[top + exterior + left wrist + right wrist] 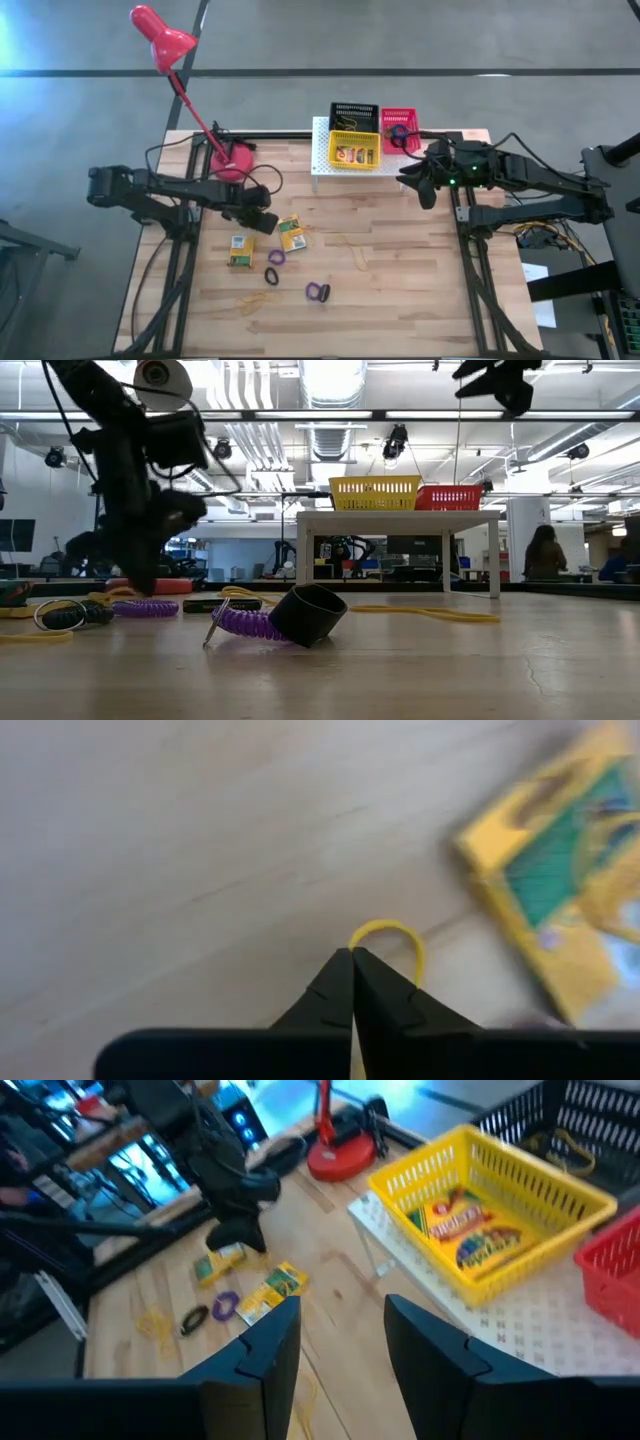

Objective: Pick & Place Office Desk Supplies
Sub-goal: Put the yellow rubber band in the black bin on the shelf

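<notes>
Left gripper sits low over the wooden table, just right of the red lamp base; its jaws are pressed together on a thin yellow rubber band, whose loop stands out just beyond the tips in the left wrist view. Immediately to the right of those tips lies a yellow-green card box, near but apart; a second card box lies on the near side of the jaws, toward the table's front edge. Farther front and right: a dark ring and purple ring close together, then a purple-and-black ring pair, all apart from the gripper. More yellow bands lie loose near the front left edge. Bare wood opens to the right, mid-table to the front edge. At the back edge the white perforated stand carries the yellow tray, black tray and red tray. Right gripper hangs just right of the stand, jaws spread and holding nothing; the yellow tray lies ahead of them, with card boxes inside.
</notes>
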Robot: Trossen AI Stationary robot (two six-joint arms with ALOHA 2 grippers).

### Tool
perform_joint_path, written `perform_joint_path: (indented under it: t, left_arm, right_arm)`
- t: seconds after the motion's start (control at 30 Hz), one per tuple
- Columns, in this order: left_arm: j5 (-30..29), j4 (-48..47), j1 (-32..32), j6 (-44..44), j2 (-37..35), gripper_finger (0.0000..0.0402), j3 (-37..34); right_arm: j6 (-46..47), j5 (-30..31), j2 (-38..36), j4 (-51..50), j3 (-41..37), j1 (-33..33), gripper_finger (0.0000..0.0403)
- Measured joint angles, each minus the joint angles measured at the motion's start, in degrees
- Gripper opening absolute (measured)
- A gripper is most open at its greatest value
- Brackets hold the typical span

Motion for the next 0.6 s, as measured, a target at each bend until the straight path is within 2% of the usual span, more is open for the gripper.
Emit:
perform_joint_path:
  t: [0.23, 0.47, 0.6]
  left_arm:
    - [1.5, -7.5, 0.0, 11.0, -0.2, 0.0001, 11.3]
    - [5.8, -15.8, 0.1, 21.5, -0.2, 0.0001, 29.1]
    - [8.2, -16.1, 0.4, 24.3, 0.3, 0.0000, 39.3]
  right_arm:
    - [-0.2, 0.9, -0.9, -0.6, 5.6, 0.0, 0.0139]
    - [-1.7, 4.1, -0.7, -1.7, 11.2, 0.0, 0.0139]
    - [-1.7, 7.5, -0.7, -1.8, 12.6, 0.0, 0.0139]
